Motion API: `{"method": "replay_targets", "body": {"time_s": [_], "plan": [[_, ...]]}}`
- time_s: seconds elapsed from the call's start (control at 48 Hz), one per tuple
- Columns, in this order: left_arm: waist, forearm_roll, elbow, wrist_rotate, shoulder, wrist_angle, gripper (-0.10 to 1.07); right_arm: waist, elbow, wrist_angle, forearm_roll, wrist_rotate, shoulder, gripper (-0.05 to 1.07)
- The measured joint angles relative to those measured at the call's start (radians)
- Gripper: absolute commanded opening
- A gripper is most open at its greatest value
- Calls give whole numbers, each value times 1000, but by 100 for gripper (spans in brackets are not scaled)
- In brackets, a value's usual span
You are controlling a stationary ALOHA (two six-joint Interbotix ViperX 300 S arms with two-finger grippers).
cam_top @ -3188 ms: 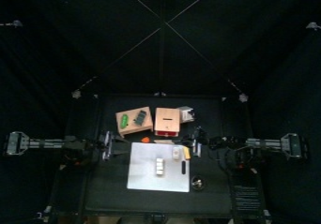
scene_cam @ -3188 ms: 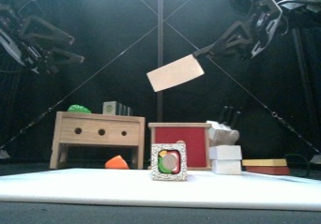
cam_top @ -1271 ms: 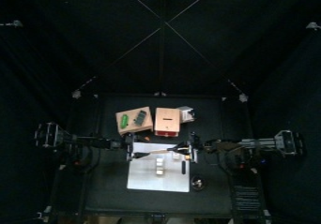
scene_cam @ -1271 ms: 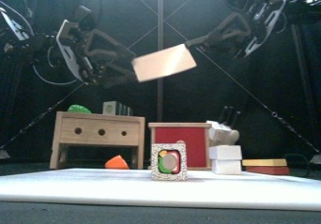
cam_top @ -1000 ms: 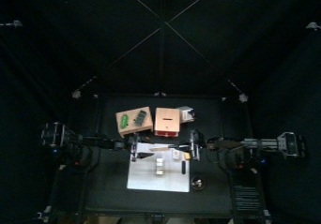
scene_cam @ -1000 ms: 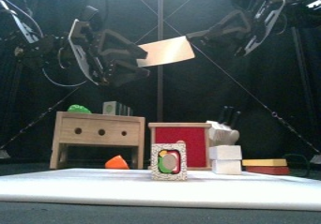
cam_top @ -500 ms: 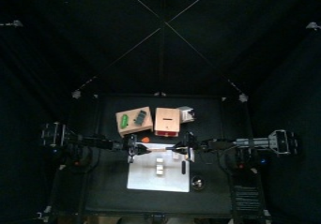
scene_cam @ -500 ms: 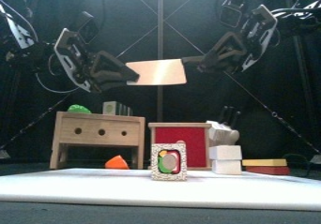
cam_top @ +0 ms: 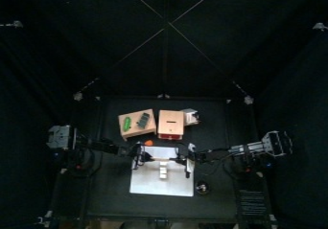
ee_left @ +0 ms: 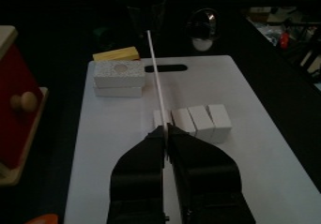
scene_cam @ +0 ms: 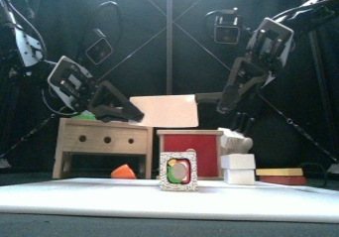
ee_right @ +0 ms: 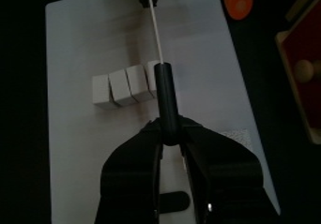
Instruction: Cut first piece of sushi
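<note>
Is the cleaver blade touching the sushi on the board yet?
No. In the front view the cleaver blade hangs high above the sushi, held between the left pincer and right pincer.

Board [ee_left: 238, 157] bare around the sushi [ee_left: 191, 121] — white blocks [ee_left: 122, 76] crowd one end.

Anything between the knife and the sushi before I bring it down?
Nothing visible. The knife, held by the left gripper and right gripper, hangs above the sushi on the board, with only open air under the blade.
</note>
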Motion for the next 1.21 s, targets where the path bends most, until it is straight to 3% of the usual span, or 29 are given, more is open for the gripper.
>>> {"method": "replay_targets", "body": {"time_s": [0.188,0.438,1.208], "plan": [[-49,-58,-15,2,29,48,39,18,-14,29,2,0,40,52],[-64,-127,-26,106,44,69,39,20,-12,38,3,0,64,52],[-69,-147,-32,114,51,97,39,32,-20,40,-9,0,54,52]]}}
